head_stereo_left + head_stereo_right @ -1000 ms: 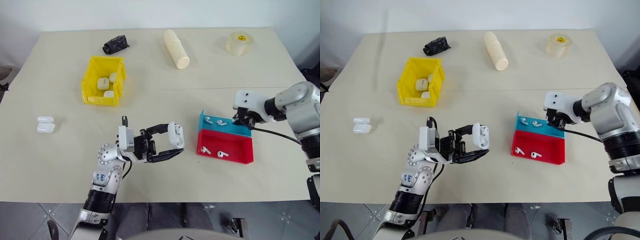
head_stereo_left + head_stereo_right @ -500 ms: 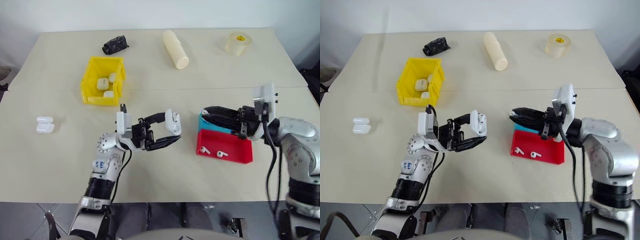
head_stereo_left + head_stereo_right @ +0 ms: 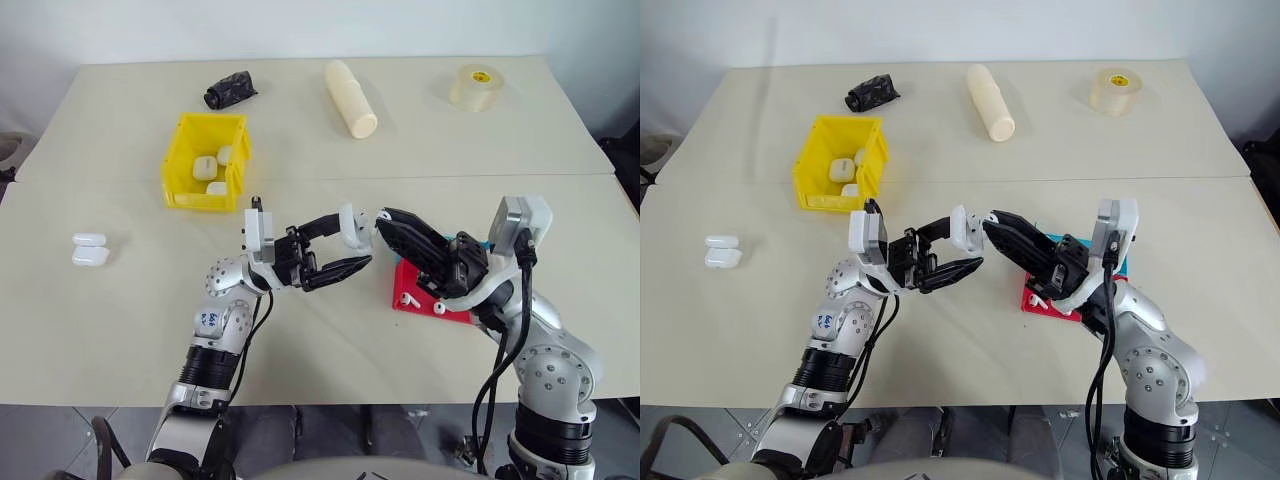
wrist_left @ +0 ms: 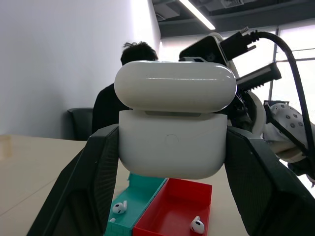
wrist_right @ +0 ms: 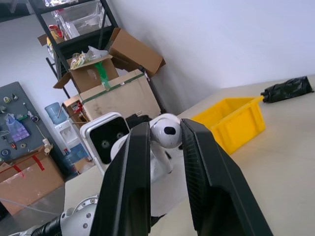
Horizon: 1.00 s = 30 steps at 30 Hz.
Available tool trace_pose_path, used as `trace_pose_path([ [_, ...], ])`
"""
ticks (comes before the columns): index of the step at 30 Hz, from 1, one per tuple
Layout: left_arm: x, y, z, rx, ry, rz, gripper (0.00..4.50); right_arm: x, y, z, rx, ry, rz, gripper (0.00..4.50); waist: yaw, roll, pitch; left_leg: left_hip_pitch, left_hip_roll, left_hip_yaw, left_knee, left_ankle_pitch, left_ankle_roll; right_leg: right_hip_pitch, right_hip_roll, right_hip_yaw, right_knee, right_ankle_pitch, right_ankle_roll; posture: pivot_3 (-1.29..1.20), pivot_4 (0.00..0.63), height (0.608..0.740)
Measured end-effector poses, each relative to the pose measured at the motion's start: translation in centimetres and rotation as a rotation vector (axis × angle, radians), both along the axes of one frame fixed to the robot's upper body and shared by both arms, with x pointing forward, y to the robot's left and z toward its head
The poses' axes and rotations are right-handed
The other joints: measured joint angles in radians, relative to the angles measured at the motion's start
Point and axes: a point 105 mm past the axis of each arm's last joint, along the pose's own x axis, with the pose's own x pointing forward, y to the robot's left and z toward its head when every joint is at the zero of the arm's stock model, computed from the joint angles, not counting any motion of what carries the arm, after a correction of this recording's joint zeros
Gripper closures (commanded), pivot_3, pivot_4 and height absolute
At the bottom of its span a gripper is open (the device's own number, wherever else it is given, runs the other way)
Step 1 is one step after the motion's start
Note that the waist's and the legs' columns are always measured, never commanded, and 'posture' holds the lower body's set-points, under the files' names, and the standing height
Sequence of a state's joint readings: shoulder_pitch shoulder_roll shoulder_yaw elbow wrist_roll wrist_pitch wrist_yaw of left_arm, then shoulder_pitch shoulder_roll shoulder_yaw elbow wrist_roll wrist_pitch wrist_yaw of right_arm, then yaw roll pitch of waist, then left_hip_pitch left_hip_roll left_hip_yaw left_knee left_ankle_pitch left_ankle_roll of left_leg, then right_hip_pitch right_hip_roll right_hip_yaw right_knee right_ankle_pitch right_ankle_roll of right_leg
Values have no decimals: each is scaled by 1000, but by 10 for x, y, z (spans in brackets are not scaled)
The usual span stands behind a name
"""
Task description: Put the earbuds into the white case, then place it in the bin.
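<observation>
The left end effector (image 3: 345, 250) is squeezing the white case (image 3: 354, 226) between its two black fingers and holding it up above the surface (image 3: 120, 300). The left wrist view is showing the case up close: its lid (image 4: 175, 86) is tipped open a little, and behind it a person (image 4: 118, 105) is sitting far back in the room.

The right end effector (image 3: 385, 222) is reaching toward the case, with its tips just beside it. Its fingers are standing a little apart. In the right wrist view, something small, round and white (image 5: 165, 131) is sitting in the gap between them, but I cannot tell what it is.

The head views are showing earbuds (image 3: 406, 299) lying in the red tray (image 3: 425, 300) with the blue tray (image 3: 468, 242) behind it. The yellow bin (image 3: 205, 160), holding more white cases, is sitting well apart on the robot's left.
</observation>
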State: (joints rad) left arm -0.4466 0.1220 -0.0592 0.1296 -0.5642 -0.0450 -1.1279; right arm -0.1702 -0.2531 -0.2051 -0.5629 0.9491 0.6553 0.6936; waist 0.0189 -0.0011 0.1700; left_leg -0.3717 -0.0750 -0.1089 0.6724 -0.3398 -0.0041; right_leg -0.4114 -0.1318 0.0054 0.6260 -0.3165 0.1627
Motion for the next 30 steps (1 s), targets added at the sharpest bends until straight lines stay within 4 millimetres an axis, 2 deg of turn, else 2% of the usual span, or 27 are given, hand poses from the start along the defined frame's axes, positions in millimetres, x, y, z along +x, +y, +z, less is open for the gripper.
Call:
trace_pose_path([
  [9,0,-2,0,-5,17,-3,1712,-6,10,-9,-11,-9,25,3925,1,0,0,0,0,0,0,0,0,0,0,0,0,0,0,0,150,740],
  [15,-1,-4,0,-3,19,-12,1712,-6,9,-13,-38,-15,13,3925,1,0,0,0,0,0,0,0,0,0,0,0,-1,0,0,0,150,740],
  [23,-3,-1,-4,3,26,-10,1712,-8,7,-23,-128,-14,44,1359,2,0,0,0,0,0,0,0,0,0,0,0,-3,0,0,0,150,740],
  [27,-7,2,-2,56,-20,-14,1712,-5,-1,-26,-206,-10,39,1359,3,0,0,0,0,0,0,0,0,0,0,0,-4,0,0,0,150,740],
  [30,-2,17,-12,211,-45,42,1712,0,-19,-25,-325,-19,8,2039,1,0,0,0,0,1,-1,0,0,0,0,0,-4,0,0,0,150,740],
])
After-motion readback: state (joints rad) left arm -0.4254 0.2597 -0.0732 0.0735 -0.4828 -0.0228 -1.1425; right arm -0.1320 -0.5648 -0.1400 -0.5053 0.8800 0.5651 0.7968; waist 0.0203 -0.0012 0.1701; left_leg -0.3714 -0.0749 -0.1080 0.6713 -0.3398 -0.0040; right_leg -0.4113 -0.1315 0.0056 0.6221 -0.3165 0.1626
